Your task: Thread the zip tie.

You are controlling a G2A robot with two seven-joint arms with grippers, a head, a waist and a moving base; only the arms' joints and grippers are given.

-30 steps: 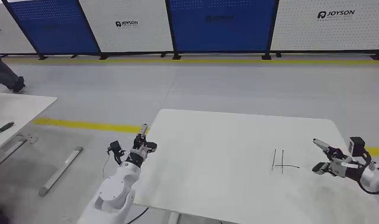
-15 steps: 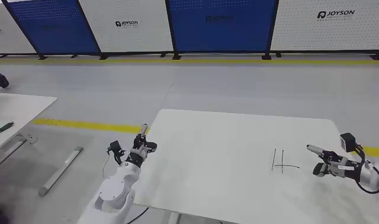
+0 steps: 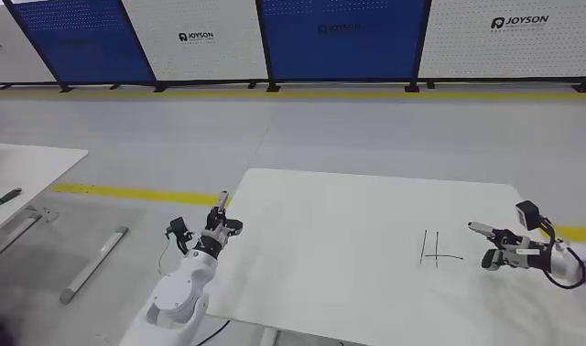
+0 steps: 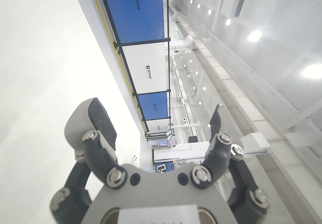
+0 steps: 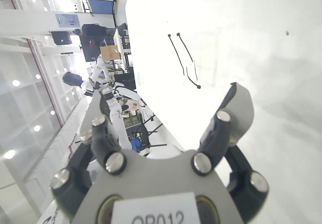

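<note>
Three thin black zip ties (image 3: pixel 436 249) lie loose on the white table (image 3: pixel 348 218) toward its right side, two side by side and one crossing them. In the right wrist view they show as zip ties (image 5: pixel 185 59) lying ahead of the fingers. My right gripper (image 3: pixel 478 245) (image 5: pixel 164 91) hovers just right of them, open and holding nothing. My left gripper (image 3: pixel 228 210) (image 4: pixel 157 106) sits at the table's left edge, open and holding nothing, far from the ties. From there the zip ties (image 4: pixel 134 158) appear as tiny dark marks across the tabletop.
A second white table (image 3: pixel 37 167) stands at the far left, with a grey bar (image 3: pixel 92 264) on the floor beside it. Blue and white pegboard panels (image 3: pixel 339 30) line the back. The tabletop between both arms is bare except for the zip ties.
My right gripper has moved left over the table toward the zip ties. The left arm and the ties have stayed put.
</note>
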